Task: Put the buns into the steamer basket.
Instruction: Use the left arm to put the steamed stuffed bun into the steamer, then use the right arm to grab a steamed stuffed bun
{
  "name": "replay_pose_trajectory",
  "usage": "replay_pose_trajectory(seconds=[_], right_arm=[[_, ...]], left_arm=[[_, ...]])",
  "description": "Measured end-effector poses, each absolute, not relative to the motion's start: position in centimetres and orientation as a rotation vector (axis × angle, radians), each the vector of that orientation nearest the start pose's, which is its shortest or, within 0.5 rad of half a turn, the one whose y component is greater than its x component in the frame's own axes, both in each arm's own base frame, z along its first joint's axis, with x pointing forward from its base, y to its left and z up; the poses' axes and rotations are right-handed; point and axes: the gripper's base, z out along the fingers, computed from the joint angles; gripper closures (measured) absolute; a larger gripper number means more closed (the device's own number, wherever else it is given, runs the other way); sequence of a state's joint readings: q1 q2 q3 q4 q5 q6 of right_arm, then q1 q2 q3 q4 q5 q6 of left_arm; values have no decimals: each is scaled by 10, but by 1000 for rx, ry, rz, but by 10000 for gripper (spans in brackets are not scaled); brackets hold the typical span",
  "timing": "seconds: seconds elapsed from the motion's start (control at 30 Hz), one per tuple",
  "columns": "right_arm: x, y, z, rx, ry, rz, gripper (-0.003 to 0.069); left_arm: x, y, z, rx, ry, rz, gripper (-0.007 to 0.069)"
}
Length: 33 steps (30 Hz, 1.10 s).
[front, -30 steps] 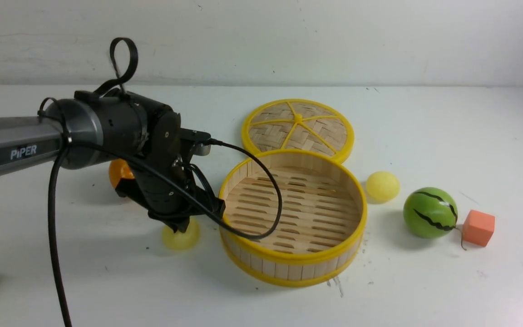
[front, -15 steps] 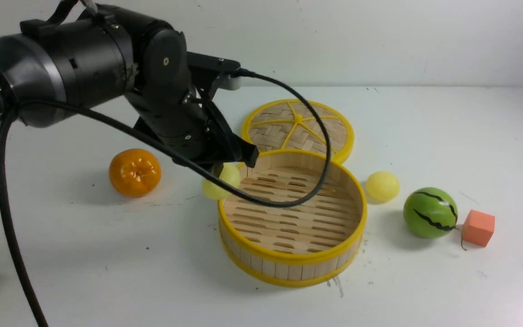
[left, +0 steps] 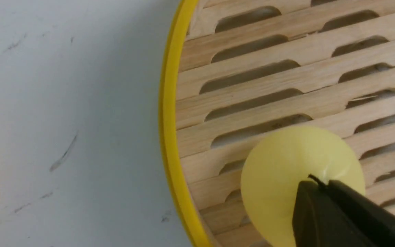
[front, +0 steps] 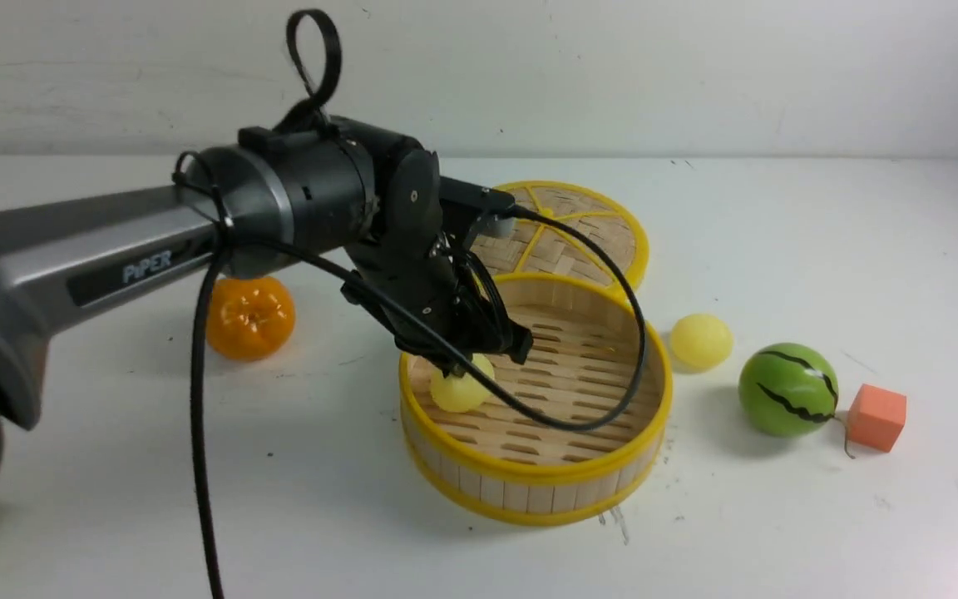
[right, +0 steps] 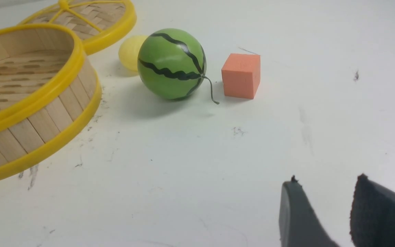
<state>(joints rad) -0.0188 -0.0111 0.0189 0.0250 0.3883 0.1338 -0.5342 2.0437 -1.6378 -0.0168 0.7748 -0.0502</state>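
**Bun (front: 456, 393) carried over the rim into the basket (front: 529, 476)**

Half a second back the left claw (front: 469, 370) held the bun outside the basket's upper-left rim; now arm and bun are inside the wall, in the left part of the basket at frame centre in the front view.

The left wrist view shows the claw (left: 317, 183) with its fingers drawn nearly together on the bun's (left: 286, 178) top, so it is clamped on the bun. The bun hangs straight below the fingertips, inside the yellow rim (left: 168, 120) and over the slatted floor. I cannot tell whether it touches the slats. Opening the claw should be enough, since the bun has only the floor beneath it, though a round bun may roll a little.

One bun is left. This other bun (front: 700, 341) sits on the table just right of the basket, apart from its wall, with the watermelon (front: 787, 389) further right. The right claw (right: 326, 181), jaws apart and holding nothing, sees it (right: 128, 51) behind the watermelon (right: 171, 63); that arm looks the nearer one.
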Motion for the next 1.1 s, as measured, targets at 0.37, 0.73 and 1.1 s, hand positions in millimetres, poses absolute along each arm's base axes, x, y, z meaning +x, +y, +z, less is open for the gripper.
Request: replay_pose_trajectory(seconds=[0.37,0.73,1.1], right_arm=[[52,0,173,159,1874,104,420],[52,0,173,159,1874,104,420],[52,0,173,159,1874,104,420]], left_arm=[[382,-228,239,625,2585,-220,316],[290,-183,361,470,2354,-461,626],[160,-104,299,307,2103,-590,638]])
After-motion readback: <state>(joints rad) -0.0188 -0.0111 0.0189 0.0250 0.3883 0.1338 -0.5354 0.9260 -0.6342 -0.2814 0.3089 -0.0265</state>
